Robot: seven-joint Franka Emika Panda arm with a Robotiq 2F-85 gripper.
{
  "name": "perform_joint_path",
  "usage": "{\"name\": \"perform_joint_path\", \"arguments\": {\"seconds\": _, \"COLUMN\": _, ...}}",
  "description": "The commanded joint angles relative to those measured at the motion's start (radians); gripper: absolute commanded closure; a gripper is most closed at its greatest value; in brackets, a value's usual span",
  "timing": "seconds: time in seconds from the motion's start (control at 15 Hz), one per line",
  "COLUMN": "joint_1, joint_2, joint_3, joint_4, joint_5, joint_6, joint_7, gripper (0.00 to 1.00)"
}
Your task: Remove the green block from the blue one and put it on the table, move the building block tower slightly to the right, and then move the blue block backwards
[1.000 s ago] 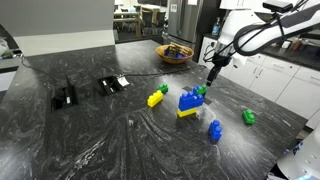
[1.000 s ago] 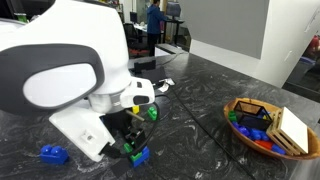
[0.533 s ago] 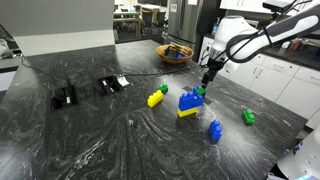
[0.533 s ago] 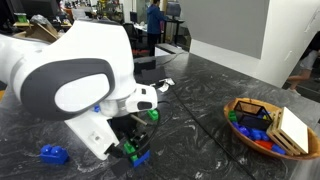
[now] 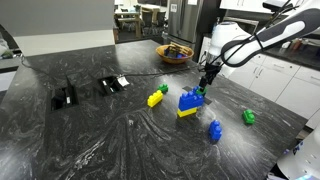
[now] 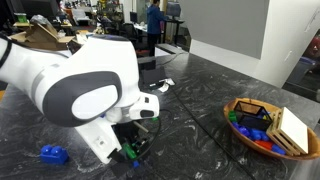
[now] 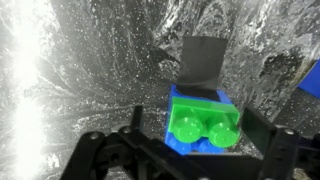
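The green block (image 5: 201,91) sits on top of the blue one (image 5: 189,99), which stands beside a blue and yellow tower on the dark veined table (image 5: 100,140). My gripper (image 5: 206,80) hangs just above the green block. In the wrist view the green block (image 7: 205,127) lies across the blue one (image 7: 190,97), between the open fingers of my gripper (image 7: 196,122), with a gap on each side. In an exterior view my arm hides most of the two blocks; a bit of green (image 6: 128,152) shows.
A loose blue block (image 5: 214,130), a small green piece (image 5: 248,117) and a yellow block with a green piece (image 5: 157,96) lie around the tower. A bowl of blocks (image 5: 175,53) stands behind. Black items (image 5: 64,97) lie at the far side.
My gripper has come down and closer over the green block on the blue one. The blocks have not moved.
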Motion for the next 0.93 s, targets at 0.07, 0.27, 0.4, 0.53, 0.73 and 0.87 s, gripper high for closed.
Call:
{"name": "perform_joint_path", "arguments": {"seconds": 0.07, "joint_1": -0.013, "joint_2": 0.036, "joint_3": 0.014, "joint_4": 0.02, "joint_5": 0.023, "joint_6": 0.013, "joint_7": -0.004, "gripper": 0.0}}
{"name": "perform_joint_path", "arguments": {"seconds": 0.27, "joint_1": -0.011, "joint_2": 0.048, "joint_3": 0.016, "joint_4": 0.026, "joint_5": 0.033, "joint_6": 0.016, "joint_7": -0.01, "gripper": 0.0}}
{"name": "perform_joint_path", "arguments": {"seconds": 0.4, "joint_1": -0.009, "joint_2": 0.056, "joint_3": 0.019, "joint_4": 0.031, "joint_5": 0.045, "joint_6": 0.019, "joint_7": -0.016, "gripper": 0.0}}
{"name": "perform_joint_path", "arguments": {"seconds": 0.53, "joint_1": -0.008, "joint_2": 0.061, "joint_3": 0.022, "joint_4": 0.037, "joint_5": 0.062, "joint_6": 0.023, "joint_7": -0.026, "gripper": 0.0}}
{"name": "perform_joint_path", "arguments": {"seconds": 0.73, "joint_1": -0.006, "joint_2": 0.065, "joint_3": 0.027, "joint_4": 0.043, "joint_5": 0.088, "joint_6": 0.021, "joint_7": -0.032, "gripper": 0.04}}
{"name": "perform_joint_path", "arguments": {"seconds": 0.87, "joint_1": -0.007, "joint_2": 0.068, "joint_3": 0.028, "joint_4": 0.045, "joint_5": 0.099, "joint_6": 0.025, "joint_7": -0.03, "gripper": 0.29}}
